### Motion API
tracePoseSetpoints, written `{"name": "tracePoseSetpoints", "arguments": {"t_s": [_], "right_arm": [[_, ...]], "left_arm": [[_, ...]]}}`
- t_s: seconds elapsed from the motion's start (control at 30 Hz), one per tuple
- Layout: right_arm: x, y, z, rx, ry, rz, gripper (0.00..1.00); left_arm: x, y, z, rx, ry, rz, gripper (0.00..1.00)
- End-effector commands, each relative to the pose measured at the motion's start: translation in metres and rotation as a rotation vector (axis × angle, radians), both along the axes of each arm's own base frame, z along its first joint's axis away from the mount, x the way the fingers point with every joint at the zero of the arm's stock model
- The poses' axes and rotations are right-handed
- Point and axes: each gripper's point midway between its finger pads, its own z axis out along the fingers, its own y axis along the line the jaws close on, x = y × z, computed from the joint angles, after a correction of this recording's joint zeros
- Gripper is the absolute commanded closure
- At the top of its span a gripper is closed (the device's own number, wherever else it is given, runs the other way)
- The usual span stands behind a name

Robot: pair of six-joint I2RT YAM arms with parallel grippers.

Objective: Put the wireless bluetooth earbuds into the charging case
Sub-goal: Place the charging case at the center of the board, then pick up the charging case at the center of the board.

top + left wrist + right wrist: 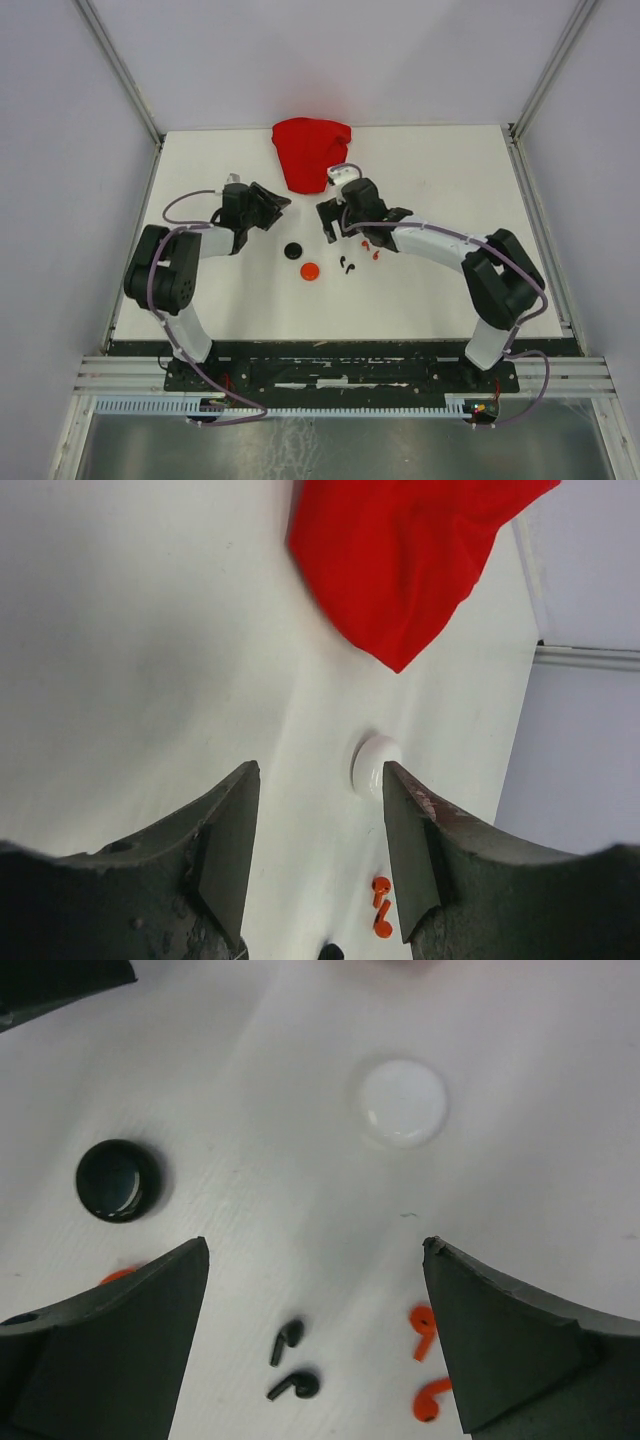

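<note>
Left tool (275,207) hangs over the white counter (440,180), jaws parted, nothing between them. Just to its right sits the plain black case (292,250), and the red case (310,271) lies a little nearer the arm bases. At the far edge sprawls the red cloth (310,150). Right tool (327,220) hovers with jaws spread wide and empty. Its wrist view shows the plain white case (402,1101) ahead of the fingers. Beneath it, two black earbuds (296,1386) lie loose on the counter. Two red earbuds (424,1322) lie beside the right-hand finger. All four sit outside the cases.
</note>
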Motion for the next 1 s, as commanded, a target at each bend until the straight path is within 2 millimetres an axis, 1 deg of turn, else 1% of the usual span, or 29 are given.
{"name": "tracePoseSetpoints", "arguments": {"t_s": [0.0, 0.07, 0.17, 0.23, 0.33, 0.43, 0.57, 0.83, 0.97], "right_arm": [[-0.014, 0.053, -0.005, 0.007, 0.057, 0.133, 0.04], [-0.019, 0.068, -0.013, -0.007, 0.080, 0.163, 0.04], [-0.026, 0.087, -0.020, -0.018, 0.092, 0.200, 0.04], [-0.029, 0.097, -0.023, -0.027, 0.100, 0.218, 0.04], [-0.032, 0.109, -0.030, -0.046, 0.111, 0.243, 0.04], [-0.035, 0.120, -0.037, -0.064, 0.117, 0.260, 0.04], [-0.035, 0.129, -0.046, -0.085, 0.127, 0.271, 0.04], [-0.034, 0.134, -0.061, -0.140, 0.134, 0.270, 0.06], [-0.034, 0.137, -0.067, -0.155, 0.140, 0.273, 0.10]], "left_arm": [[-0.002, 0.026, 0.034, 0.046, -0.120, 0.049, 0.41], [-0.009, 0.040, 0.035, 0.043, -0.124, 0.075, 0.41], [-0.020, 0.064, 0.032, 0.038, -0.129, 0.132, 0.41], [-0.029, 0.074, 0.031, 0.031, -0.129, 0.155, 0.40], [-0.036, 0.086, 0.030, 0.034, -0.125, 0.170, 0.40], [-0.040, 0.093, 0.030, 0.034, -0.123, 0.180, 0.40], [-0.044, 0.100, 0.028, 0.022, -0.120, 0.198, 0.40], [-0.048, 0.106, 0.025, -0.011, -0.120, 0.205, 0.41], [-0.049, 0.107, 0.023, -0.017, -0.117, 0.207, 0.41]]}}
